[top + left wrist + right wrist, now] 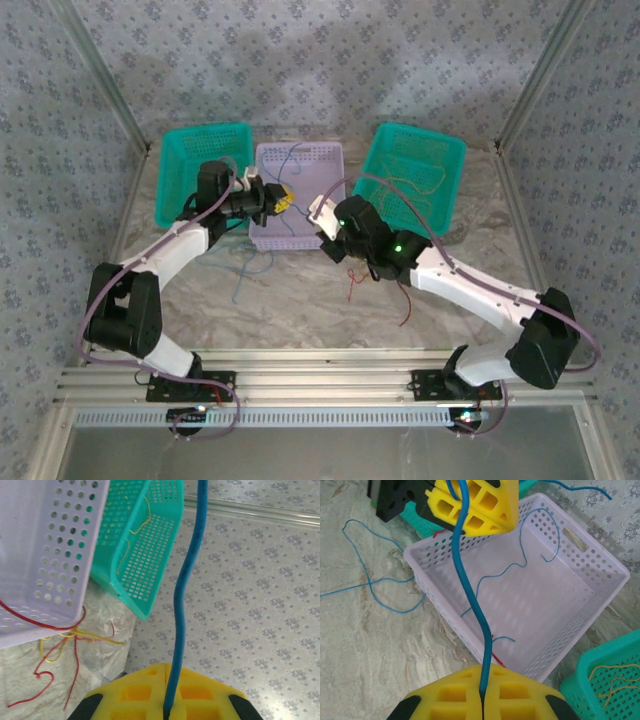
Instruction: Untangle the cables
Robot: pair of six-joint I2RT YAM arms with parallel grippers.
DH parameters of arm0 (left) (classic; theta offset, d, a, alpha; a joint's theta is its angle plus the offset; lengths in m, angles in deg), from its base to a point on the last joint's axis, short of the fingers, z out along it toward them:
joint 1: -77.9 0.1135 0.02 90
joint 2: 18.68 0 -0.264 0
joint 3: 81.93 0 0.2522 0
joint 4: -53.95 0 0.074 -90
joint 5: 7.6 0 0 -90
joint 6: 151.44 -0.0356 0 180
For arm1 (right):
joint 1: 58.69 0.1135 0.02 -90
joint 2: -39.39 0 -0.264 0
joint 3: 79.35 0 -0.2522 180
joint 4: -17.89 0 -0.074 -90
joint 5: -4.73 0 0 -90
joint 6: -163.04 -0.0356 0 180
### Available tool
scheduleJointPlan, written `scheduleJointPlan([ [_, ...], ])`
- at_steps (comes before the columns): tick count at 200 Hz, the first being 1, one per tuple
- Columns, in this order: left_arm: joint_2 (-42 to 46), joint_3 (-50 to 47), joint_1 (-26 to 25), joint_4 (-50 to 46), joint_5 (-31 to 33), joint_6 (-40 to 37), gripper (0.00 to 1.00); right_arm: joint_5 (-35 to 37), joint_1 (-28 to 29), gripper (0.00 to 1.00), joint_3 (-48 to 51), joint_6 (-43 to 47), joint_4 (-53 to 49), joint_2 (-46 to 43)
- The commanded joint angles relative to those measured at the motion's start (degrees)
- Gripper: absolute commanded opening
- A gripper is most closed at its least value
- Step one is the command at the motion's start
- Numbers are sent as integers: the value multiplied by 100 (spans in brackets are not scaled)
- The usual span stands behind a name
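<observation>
- Where the two arms meet above the lavender basket (600, 565), one blue cable (470, 595) runs between them in a gentle wave, clear of the basket floor.
- The left gripper (465, 525) pinches the cable partway along, between its yellow pads.
- The right gripper (481, 700) has its pads pressed together on the right end.
- Another thin blue cable (520, 565) lies curled inside the lavender basket.
- Loose blue cables (370, 580) lie in loops on the table (300, 320), just left of the basket's near corner.
- Red cables (355, 285) lie on the table near the right arm.
- Yellow cables (415, 190) lie in the right teal basket (455, 160), which stands just beside the lavender one.
- The left teal basket (165, 180) sits on the other side.
- The three baskets line the table's far edge; the nearer marble between the arms is open apart from the loose cables.
</observation>
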Motion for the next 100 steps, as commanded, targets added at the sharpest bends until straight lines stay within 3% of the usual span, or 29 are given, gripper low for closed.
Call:
scheduleJointPlan([
  [1,186,-42,-386,565,-487,208,0,91,-43,0,-272,112,948,253],
  [68,257,-339,-806,980,-612,372,0,223,-121,0,-543,158,2710,393],
  [100,165,-393,-993,1222,-682,440,0,-202,-141,0,-733,38,3116,427],
])
